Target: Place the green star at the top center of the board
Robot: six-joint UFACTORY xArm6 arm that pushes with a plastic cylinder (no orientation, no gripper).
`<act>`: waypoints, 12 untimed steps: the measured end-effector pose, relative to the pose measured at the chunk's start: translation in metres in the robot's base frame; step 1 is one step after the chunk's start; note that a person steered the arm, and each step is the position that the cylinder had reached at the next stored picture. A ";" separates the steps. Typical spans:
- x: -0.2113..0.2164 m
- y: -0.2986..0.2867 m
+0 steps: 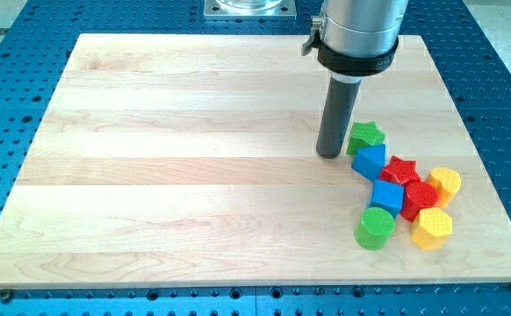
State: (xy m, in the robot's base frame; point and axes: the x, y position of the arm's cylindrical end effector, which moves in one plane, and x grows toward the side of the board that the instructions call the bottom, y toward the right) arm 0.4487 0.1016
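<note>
The green star [365, 137] lies on the wooden board [194, 175] at the view's right, a little above mid height. My tip [329, 154] rests on the board just left of the green star, close to it or touching it. A blue block [370, 161] sits directly below the star and touches it. The rod [336, 114] rises from the tip to the arm's grey housing at the view's top.
Below the star is a cluster: a red star [402, 169], a red block [421, 197], a second blue block [386, 196], a green cylinder [376, 227], a yellow hexagonal block [432, 228] and a yellow block [445, 183]. The board's right edge [479, 158] is near.
</note>
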 end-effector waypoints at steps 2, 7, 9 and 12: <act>0.000 0.000; -0.068 0.149; 0.031 0.207; 0.057 0.189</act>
State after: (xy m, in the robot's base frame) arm 0.5061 0.2903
